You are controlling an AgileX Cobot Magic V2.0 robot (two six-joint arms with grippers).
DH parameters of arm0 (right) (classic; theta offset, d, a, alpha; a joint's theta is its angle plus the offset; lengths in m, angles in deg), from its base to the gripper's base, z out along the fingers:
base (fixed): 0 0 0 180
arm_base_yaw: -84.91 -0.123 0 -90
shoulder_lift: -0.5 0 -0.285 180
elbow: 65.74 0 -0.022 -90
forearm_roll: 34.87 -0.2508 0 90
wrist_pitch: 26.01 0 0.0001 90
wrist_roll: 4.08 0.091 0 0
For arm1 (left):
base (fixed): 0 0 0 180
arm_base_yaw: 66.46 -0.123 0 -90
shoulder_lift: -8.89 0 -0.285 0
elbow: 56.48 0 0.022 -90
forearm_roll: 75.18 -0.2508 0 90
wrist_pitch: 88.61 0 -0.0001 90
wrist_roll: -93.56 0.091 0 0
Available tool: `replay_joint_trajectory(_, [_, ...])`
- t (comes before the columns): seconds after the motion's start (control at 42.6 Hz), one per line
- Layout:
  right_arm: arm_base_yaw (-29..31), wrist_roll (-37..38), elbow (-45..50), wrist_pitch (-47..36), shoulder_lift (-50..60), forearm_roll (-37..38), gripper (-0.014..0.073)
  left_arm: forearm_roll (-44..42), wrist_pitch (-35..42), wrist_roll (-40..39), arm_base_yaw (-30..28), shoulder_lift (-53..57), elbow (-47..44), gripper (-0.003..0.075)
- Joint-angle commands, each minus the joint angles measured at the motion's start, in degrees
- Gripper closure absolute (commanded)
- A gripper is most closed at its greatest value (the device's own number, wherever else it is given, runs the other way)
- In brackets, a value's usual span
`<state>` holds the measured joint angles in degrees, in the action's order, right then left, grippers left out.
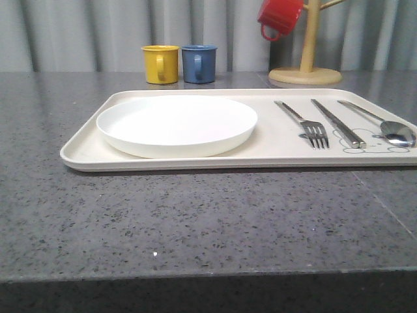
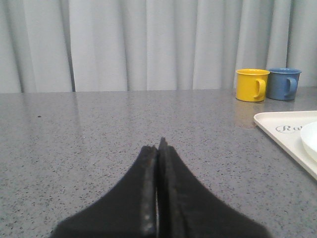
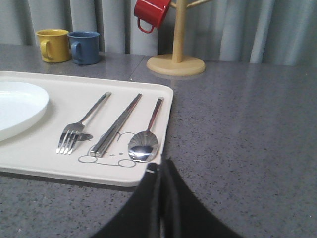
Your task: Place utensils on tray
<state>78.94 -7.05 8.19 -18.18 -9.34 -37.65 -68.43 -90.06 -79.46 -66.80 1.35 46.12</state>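
My right gripper (image 3: 159, 171) is pressed fully closed with nothing in it, and it sits just off the near right corner of the tray (image 1: 273, 156). The spoon (image 3: 146, 136) lies just ahead of my fingertips, slightly toward my left, with only the tray's low rim between us. My left gripper (image 2: 158, 148) is also closed tight and empty, over bare counter (image 1: 195, 222) well to the left of the tray, so my right arm is plainly the nearer one to the cutlery.

All 4 task items already rest inside the tray. The plate (image 1: 177, 124) fills the left half. On the right half the fork (image 1: 305, 122), the pair of chopsticks (image 1: 337, 122) and the spoon lie side by side, roughly parallel, none touching. Each has its long axis running front to back, the fork and spoon with handle toward the far rim and working end toward me: tines and bowl point at the near edge, the chopsticks' thin tips at the far rim.

I judge the placing finished; if any piece needed a nudge, I would reach forward along those handles with my right arm.
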Motion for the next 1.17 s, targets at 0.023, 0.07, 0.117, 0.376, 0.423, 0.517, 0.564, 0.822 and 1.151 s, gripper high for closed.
replay_joint_trajectory(0.023, [1.5,-0.1,4.5,-11.3,3.5,-0.2,0.0661,0.4,4.6,-0.4,0.1,1.2,-0.6,0.0741])
replay_joint_trajectory(0.07, [1.8,-0.1,4.7,-10.7,3.5,-1.0,0.0661,0.4,4.6,-0.4,0.1,1.2,-0.6,0.0741])
replay_joint_trajectory(0.117, [1.8,-0.1,4.8,-10.7,3.5,-1.0,0.0661,0.4,4.6,-0.4,0.1,1.2,-0.6,0.0741])
replay_joint_trajectory(0.376, [1.9,-0.1,4.8,-10.7,3.5,-1.0,0.0661,0.4,4.6,-0.4,0.1,1.1,-0.6,0.0741])
replay_joint_trajectory(0.423, [1.9,-0.1,4.8,-10.7,3.5,-1.0,0.0661,0.4,4.6,-0.4,0.1,1.1,-0.6,0.0741])
replay_joint_trajectory(0.517, [1.9,-0.1,4.8,-10.7,3.5,-1.0,0.0661,0.4,4.6,-0.4,0.1,1.1,-0.6,0.0741])
replay_joint_trajectory(0.564, [1.9,-0.1,4.8,-10.7,3.5,-1.0,0.0661,0.4,4.6,-0.4,0.1,1.1,-0.6,0.0741])
replay_joint_trajectory(0.822, [3.8,-0.1,4.8,-10.7,3.5,-1.0,0.0661,0.4,4.6,-0.4,0.1,1.1,-0.6,0.0741])
replay_joint_trajectory(1.151, [4.1,-0.1,4.8,-10.7,3.5,-1.0,0.0661,0.4,4.6,-0.4,0.1,1.1,-0.6,0.0741])
